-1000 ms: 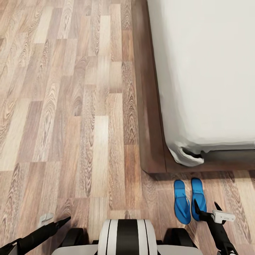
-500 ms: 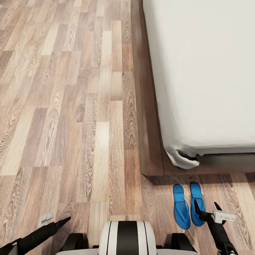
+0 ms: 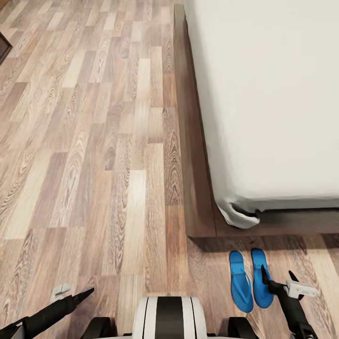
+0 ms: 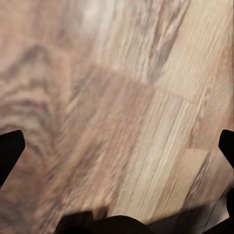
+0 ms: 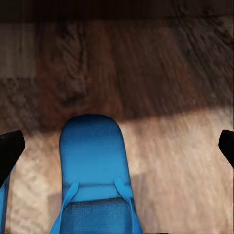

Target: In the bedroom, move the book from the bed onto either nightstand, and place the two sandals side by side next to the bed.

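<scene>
Blue two sandals (image 3: 252, 278) side by side on wood floor (image 3: 94, 165), just off bed (image 3: 263, 94) foot corner | right gripper (image 3: 278, 278) spread wide, empty, over them | left gripper (image 4: 117, 146) spread wide, empty

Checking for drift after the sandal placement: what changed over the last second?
Mostly the camera: the whole head view shifted, so more floor shows beyond the bed. The right gripper edged slightly away from the sandals, jaws open, holding nothing. The sandals remain side by side on the floor at the bed's foot. The left gripper is unchanged.
</scene>
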Robot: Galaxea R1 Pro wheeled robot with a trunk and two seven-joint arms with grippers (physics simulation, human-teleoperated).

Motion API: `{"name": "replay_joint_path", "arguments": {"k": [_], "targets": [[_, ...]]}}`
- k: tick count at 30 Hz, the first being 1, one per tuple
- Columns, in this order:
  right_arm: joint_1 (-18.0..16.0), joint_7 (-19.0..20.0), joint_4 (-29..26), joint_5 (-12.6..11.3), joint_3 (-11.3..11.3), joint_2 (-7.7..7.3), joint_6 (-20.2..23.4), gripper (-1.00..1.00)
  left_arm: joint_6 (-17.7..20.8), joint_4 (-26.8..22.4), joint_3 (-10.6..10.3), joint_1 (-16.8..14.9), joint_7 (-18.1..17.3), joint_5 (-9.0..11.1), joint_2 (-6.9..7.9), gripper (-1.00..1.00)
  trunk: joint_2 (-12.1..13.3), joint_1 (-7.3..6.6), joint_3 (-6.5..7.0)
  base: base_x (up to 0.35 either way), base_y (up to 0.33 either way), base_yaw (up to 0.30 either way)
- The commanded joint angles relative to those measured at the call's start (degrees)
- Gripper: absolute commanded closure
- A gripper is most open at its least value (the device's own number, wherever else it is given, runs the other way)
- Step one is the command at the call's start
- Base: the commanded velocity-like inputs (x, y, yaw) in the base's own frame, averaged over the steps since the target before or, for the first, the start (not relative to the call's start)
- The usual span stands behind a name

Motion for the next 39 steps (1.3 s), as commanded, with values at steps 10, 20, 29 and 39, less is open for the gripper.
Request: {"name": "replay_joint_path", "arguments": {"k": [10,20,29,39], "targets": [[0.0,0.9,10.1,-18.5,-0.2,-0.69,0.6,-1.0,0.5,0.0,0.1,0.0,-0.2,0.0,-0.01,-1.0,0.1,-0.26,2.2,0.0,0.0,0.0],[0.0,1.1,18.1,-20.3,-0.2,-6.07,8.1,-1.0,0.5,0.0,0.0,0.0,-0.2,-0.1,-0.16,-1.0,0.3,-0.52,4.41,0.0,0.0,0.0],[0.0,8.9,18.2,-22.0,-0.2,-13.93,27.9,-1.0,0.4,-0.1,0.0,0.0,0.6,-0.2,-1.36,-1.0,0.4,-0.75,6.41,0.0,0.0,0.0],[0.0,13.8,18.2,-25.5,-0.1,-14.33,29.0,-1.0,0.4,-0.1,0.0,0.0,1.0,-0.2,-1.41,-1.0,0.5,-1.01,8.62,0.0,0.0,0.0]]}}
